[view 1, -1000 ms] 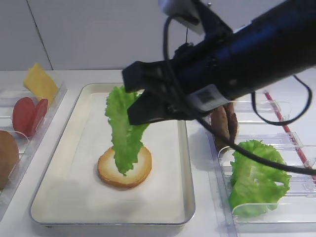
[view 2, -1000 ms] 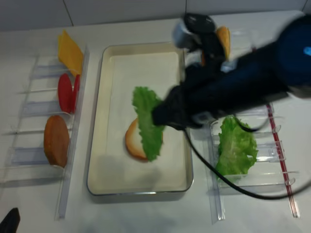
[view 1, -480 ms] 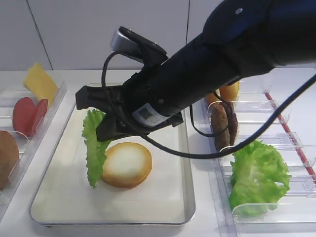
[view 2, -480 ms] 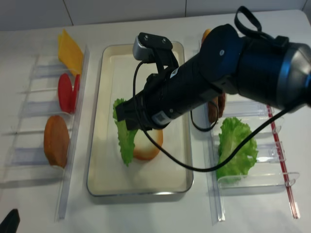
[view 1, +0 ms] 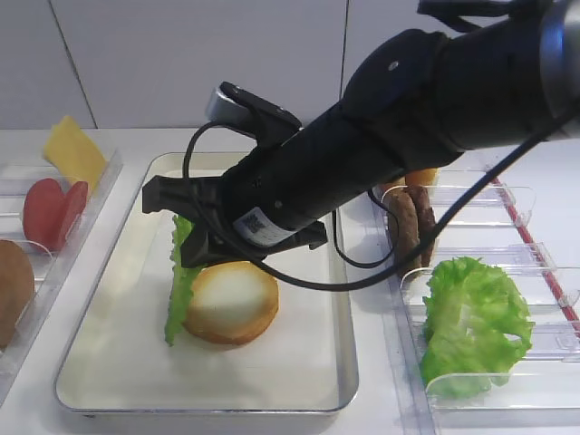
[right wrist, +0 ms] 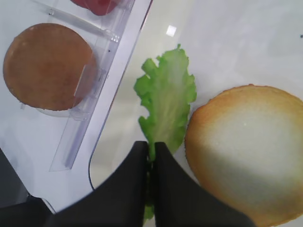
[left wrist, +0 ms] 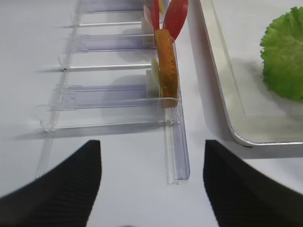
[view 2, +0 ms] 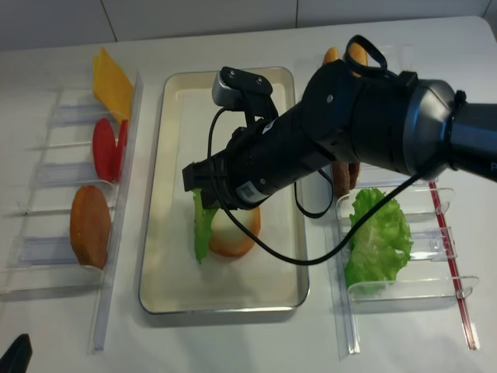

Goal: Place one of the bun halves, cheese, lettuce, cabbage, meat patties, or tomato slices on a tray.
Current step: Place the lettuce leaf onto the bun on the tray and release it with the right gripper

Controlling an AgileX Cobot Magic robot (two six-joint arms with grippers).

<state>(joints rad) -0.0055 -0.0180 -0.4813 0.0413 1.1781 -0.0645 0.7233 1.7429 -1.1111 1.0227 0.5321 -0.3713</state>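
The right tool (right wrist: 150,158) reaches across the tray (view 1: 340,362) with its two dark fingers (right wrist: 128,184) pressed together on the stem end of the lettuce (right wrist: 166,106). The leaf hangs from that pinch, edge on, just left of the bun half (view 1: 231,302) that lies cut face up on the tray's paper lining. In the right wrist view the leaf's right edge meets the bun's rim, though whether the two truly touch cannot be told. In the front high view its lower tip reaches down to the lining beside the bun, while its upper part is hidden behind the tool and the arm.

The dark arm covers much of the tray's far half in both high views. Left of the tray, clear plastic bins (view 2: 46,256) hold the cheese (view 1: 72,152), the red tomato slices (view 1: 50,210) and a second bun half (view 2: 89,225) standing on edge; the front view cuts that bun off at the frame's edge. Right of the tray, the meat patties (view 1: 412,227) show only partly behind the arm and its cable, and a bunch of folded green leaves (view 1: 471,326) sits in a bin on the white surface (view 2: 233,342).

The left tool (left wrist: 151,189) hovers low over the surface left of the tray, near the end of the bins; its fingers show as two blurred dark shapes set wide apart, with nothing between them.
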